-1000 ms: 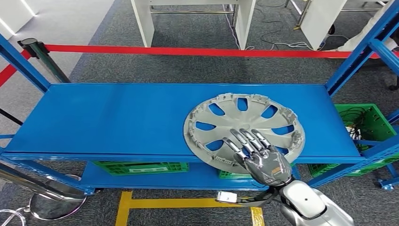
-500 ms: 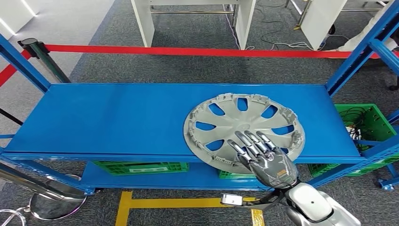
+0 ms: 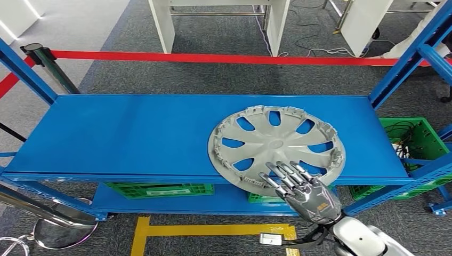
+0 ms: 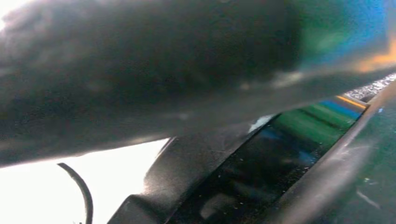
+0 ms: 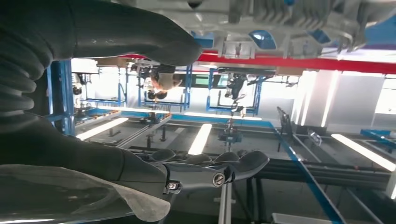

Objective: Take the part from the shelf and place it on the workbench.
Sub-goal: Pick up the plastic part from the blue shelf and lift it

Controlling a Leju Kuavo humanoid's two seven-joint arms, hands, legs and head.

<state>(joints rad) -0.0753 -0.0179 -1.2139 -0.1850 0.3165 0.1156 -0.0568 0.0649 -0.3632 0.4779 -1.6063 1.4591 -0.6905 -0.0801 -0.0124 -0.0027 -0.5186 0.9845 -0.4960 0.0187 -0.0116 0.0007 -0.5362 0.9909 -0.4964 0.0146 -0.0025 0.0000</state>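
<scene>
A blue shelf [image 3: 133, 133] carries a silver hubcap [image 3: 276, 146]. The right hand [image 3: 303, 191], fingers spread and empty, hovers at its near rim. Withdrawal step: it is drawing back from the rim.

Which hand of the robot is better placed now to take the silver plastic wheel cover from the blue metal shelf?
The right hand. It is spread over the near edge of the silver plastic wheel cover, which overhangs the front of the blue metal shelf. The left wrist view is too blurred to place the left hand.
</scene>
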